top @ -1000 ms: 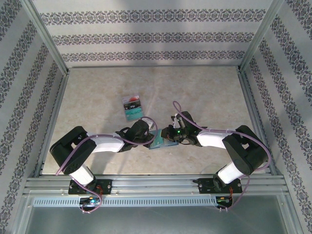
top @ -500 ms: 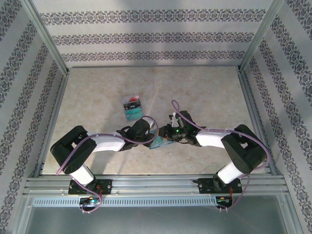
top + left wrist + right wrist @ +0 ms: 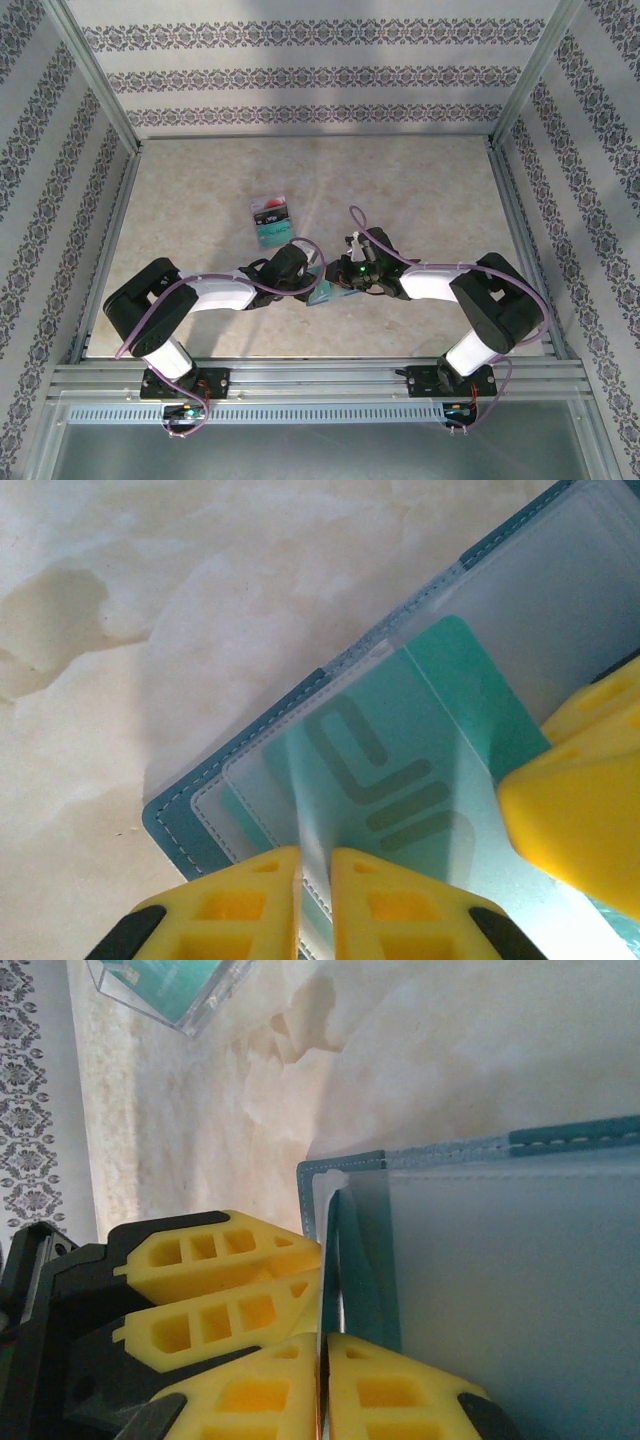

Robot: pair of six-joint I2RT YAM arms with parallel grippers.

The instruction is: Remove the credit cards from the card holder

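The blue-grey card holder (image 3: 325, 293) lies open on the table between my two grippers. My left gripper (image 3: 315, 855) is shut on the frosted pocket flap of the holder (image 3: 190, 820), lifting it. A teal credit card (image 3: 440, 710) sits under that flap. From the right, my right gripper (image 3: 322, 1338) is closing on the thin edge of the teal card (image 3: 365, 1260) at the holder's (image 3: 340, 1167) pocket mouth. The right gripper's yellow fingers (image 3: 580, 800) show in the left wrist view. In the top view the left gripper (image 3: 308, 280) and right gripper (image 3: 342, 282) nearly touch.
A clear plastic case holding a card with a red circle (image 3: 270, 208) and a teal part lies on the table behind the holder; the teal part (image 3: 175, 985) appears at the top of the right wrist view. Patterned walls and metal rails enclose the table.
My right arm has shifted slightly left toward the holder. The left arm and the holder have stayed in place.
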